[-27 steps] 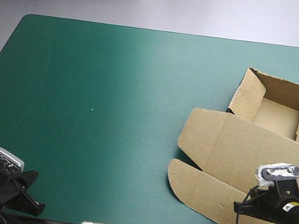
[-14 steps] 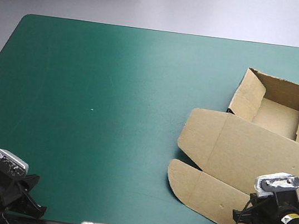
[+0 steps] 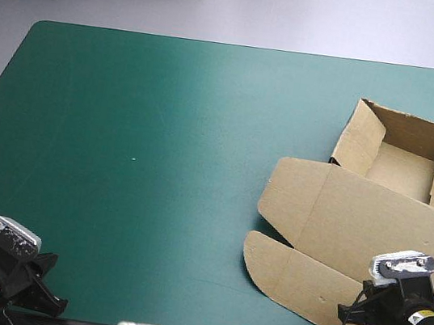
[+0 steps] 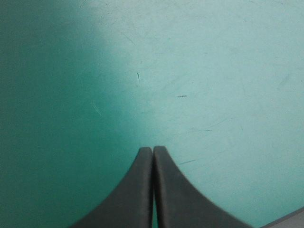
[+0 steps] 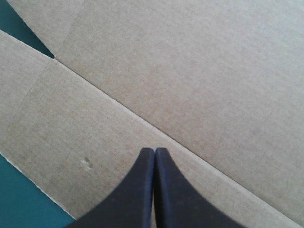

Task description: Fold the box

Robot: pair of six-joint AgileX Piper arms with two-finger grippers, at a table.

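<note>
Plainly empty — left end effector [image 4: 153, 149] closed over the teal-green cover [image 4: 199, 71], right end effector [image 5: 154, 150] closed above the box [image 5: 190, 71].

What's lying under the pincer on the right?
Flat brown board of the box, a fold crease across it. The right pincer is shut. The board hides the cover below, seen only past its edges.
</note>
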